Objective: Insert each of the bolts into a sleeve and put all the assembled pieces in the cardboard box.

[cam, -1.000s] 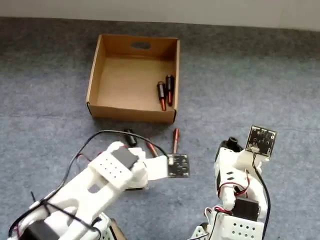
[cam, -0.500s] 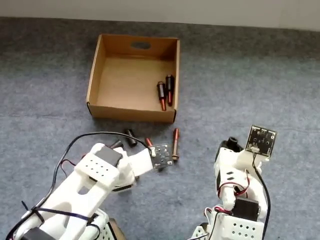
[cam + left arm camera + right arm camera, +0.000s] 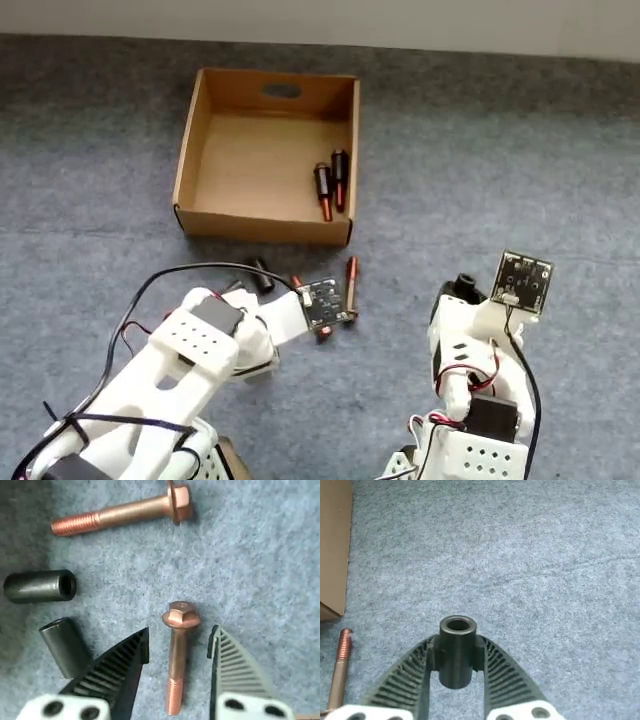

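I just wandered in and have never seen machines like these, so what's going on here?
The job is slipping bolts into sleeves and boxing them. The left gripper is open over a copper bolt lying on the carpet, one finger on each side, not yet closed. Beside it lie another bolt and two loose black sleeves. The right gripper is shut on a black sleeve. Two finished pieces already lie in the cardboard box.
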Available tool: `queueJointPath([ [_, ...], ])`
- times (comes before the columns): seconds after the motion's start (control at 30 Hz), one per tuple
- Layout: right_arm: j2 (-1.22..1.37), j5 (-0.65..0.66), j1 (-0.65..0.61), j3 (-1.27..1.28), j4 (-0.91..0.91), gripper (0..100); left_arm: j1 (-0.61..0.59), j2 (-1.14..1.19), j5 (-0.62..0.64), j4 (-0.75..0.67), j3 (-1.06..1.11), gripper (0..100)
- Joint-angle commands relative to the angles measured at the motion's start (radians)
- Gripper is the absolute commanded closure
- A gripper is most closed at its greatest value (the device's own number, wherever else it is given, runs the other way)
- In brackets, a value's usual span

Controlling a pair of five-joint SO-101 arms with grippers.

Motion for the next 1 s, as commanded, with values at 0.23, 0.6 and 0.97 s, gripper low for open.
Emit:
queueJointPath([
  [0.23,-0.013,0.000,0.008,-0.030,-0.002,99.3,0.005,-0.016,0.118,-0.110,0.064,92],
  [0.6,-0.013,0.000,0.008,-0.030,-0.002,99.3,0.005,-0.031,0.161,0.020,-0.051,99],
  [0.97,-0.015,0.000,-0.134,-0.142,-0.156,99.3,-0.002,-0.433,0.198,0.247,-0.257,99],
])
